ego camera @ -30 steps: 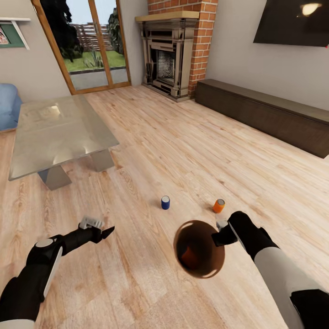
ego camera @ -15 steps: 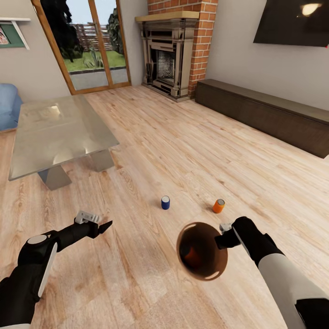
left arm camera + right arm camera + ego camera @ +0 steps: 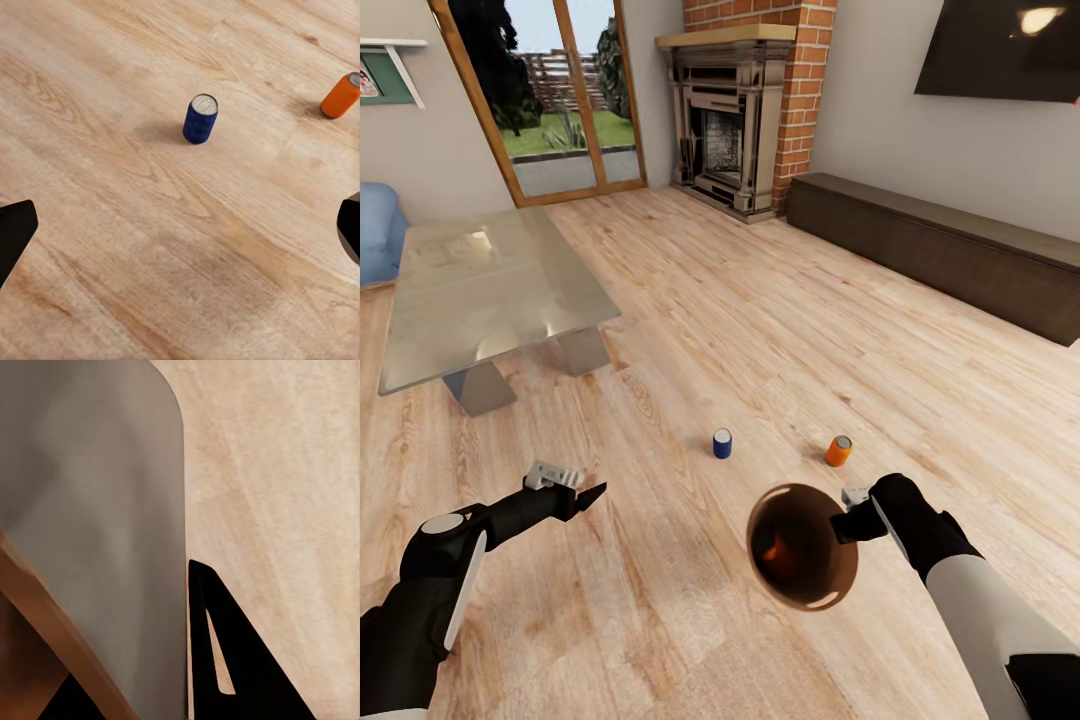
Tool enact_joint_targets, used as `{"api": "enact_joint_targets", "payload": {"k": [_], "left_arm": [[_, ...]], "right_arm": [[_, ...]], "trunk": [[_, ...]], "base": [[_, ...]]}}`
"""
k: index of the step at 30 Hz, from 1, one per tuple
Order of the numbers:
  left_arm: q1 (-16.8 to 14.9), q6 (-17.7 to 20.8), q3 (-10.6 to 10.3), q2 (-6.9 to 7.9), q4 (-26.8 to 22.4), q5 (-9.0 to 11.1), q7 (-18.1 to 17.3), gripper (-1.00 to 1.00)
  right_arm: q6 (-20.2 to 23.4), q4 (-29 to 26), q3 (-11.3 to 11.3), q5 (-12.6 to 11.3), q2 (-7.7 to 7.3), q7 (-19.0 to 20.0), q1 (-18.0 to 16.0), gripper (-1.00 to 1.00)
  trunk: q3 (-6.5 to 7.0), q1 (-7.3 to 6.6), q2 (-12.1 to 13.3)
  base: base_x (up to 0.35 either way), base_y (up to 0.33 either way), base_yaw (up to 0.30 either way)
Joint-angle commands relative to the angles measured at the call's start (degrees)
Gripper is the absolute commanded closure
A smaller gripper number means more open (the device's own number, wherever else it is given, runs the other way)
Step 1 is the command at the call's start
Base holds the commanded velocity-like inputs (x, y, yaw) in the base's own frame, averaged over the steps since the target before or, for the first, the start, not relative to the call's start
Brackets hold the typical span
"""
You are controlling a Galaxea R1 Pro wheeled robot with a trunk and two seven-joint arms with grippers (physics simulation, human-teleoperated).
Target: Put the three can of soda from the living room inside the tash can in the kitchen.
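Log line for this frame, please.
room: living room | right gripper: shut on bin, orange can inside | left gripper: open, empty | floor: blue can, orange can

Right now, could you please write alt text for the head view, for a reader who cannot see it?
The right gripper holds a round trash can by its rim, an orange can inside. The open left gripper hovers above the wooden floor, where a blue can and another orange can stand.

Pale plank floor (image 3: 760, 300), brick fireplace (image 3: 735, 110), glass coffee table (image 3: 480, 290), dark low cabinet (image 3: 950, 250).
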Motion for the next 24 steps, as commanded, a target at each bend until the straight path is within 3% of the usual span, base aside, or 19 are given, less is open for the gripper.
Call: {"api": "enact_joint_targets", "payload": {"k": [1,6,11,13,24], "left_arm": [[0.0,-0.02,0.0,0.0,0.0,0.01,0.01,-1.0],[0.0,-0.08,-0.08,-0.02,0.0,-0.21,0.72,-1.0],[0.0,-0.09,-0.09,-0.18,0.0,-0.31,1.31,-1.0],[0.0,-0.09,-0.1,-0.23,0.0,-0.32,1.37,-1.0],[0.0,-0.09,-0.13,-0.27,0.0,-0.33,1.43,-1.0]], "right_arm": [[0.29,-0.01,-0.08,-1.21,0.01,0.3,-0.02,1.0],[0.44,-0.21,-0.65,-1.21,0.2,0.19,-0.02,1.0],[0.62,-0.27,-5.14,-1.15,0.27,0.04,-0.02,1.0],[0.68,-0.27,-5.87,-1.14,0.24,0.02,-0.02,1.0],[0.65,-0.28,-6.61,-1.12,0.42,0.0,-0.02,1.0]], "trunk": [[0.0,0.0,0.0],[0.0,0.0,0.0],[0.0,0.0,0.0],[0.0,0.0,0.0],[0.0,0.0,0.0]], "base": [[0.0,0.0,0.0],[0.0,-0.079,0.0],[0.0,-0.24,-0.07],[0.0,-0.274,-0.195],[0.012,-0.285,-0.241]]}}
